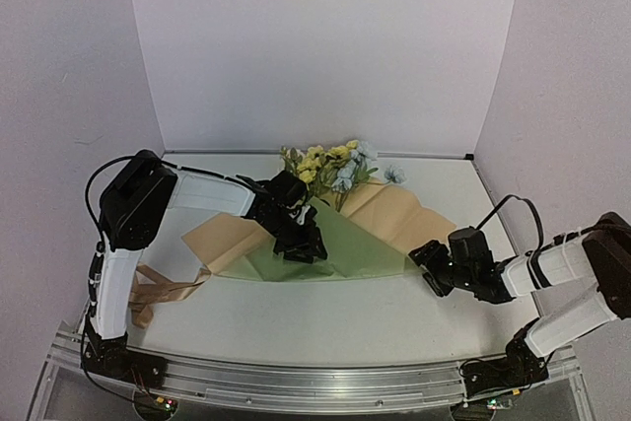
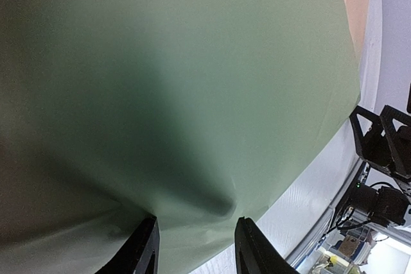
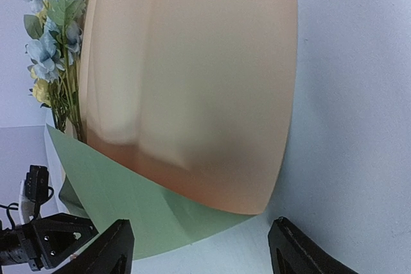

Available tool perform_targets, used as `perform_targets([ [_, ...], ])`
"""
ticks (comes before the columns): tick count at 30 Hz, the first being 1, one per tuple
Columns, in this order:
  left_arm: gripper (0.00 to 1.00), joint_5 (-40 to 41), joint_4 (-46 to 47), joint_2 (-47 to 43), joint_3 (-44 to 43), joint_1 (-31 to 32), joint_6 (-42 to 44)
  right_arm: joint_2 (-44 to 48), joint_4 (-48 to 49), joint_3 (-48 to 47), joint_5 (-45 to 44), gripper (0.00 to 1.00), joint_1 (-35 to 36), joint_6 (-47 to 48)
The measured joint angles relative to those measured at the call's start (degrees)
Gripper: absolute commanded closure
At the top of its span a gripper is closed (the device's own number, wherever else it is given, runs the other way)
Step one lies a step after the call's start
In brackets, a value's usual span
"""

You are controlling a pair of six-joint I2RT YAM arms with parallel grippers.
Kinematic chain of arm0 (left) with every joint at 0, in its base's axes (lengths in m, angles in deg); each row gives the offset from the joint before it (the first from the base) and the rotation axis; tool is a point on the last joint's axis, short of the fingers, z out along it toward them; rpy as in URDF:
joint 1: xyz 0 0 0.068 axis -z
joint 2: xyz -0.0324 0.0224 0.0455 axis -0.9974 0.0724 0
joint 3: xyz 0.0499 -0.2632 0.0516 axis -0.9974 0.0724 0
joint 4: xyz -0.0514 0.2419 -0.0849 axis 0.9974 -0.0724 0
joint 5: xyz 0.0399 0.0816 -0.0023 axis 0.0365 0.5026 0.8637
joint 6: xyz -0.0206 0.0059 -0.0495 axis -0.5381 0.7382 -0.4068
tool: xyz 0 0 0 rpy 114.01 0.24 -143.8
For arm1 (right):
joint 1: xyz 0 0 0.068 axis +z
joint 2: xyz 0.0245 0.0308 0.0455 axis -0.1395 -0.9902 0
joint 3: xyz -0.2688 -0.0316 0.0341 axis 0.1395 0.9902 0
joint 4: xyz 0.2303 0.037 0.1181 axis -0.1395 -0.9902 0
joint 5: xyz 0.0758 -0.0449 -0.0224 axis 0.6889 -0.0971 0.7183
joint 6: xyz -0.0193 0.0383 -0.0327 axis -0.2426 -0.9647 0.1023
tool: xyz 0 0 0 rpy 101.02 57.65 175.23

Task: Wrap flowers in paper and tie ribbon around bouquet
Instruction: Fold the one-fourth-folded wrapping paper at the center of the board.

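ribbon [image 1: 163, 293] loose at near left, unused | right gripper [image 3: 202, 251] spread wide, empty, beside paper's [image 1: 365, 248] tan flap | left gripper [image 2: 198, 248] fingers part-spread on green fold, grip unclear | flowers [image 1: 330, 167] poke out beyond | risk: fold may spring open, stems slip

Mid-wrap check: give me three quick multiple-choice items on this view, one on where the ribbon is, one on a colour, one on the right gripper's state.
1. The ribbon lies:
A) hanging off the far edge
B) on the table, near-left
C) held up in the air

2. The part of the paper under the left gripper shows:
A) tan
B) white
C) green

3. The right gripper is:
A) open, holding nothing
B) shut on a corner
C) out of sight

Answers:
1 B, the top view shows it heaped at the near-left.
2 C, green fills the left wrist view.
3 A, its fingers stand wide apart, gripping nothing.
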Motion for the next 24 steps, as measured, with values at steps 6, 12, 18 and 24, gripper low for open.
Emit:
perform_targets([
  [6, 0.58, -0.4, 0.0, 0.1, 0.0, -0.2, 0.0, -2.1, 4.6, 0.3, -0.5, 0.28, 0.0, -0.1],
  [12, 0.58, -0.5, 0.0, 0.1, 0.0, -0.2, 0.0, -2.3, 6.7, 1.4, -0.5, 0.33, 0.0, 0.0],
  [18, 0.58, -0.5, 0.0, 0.1, 0.0, -0.3, 0.0, -3.0, 10.8, 1.9, -0.3, 0.34, 0.0, 1.4],
  [24, 0.58, -0.5, 0.0, 0.1, 0.0, -0.3, 0.0, -7.0, 16.3, 2.1, 0.8, 0.38, 0.0, 2.4],
])
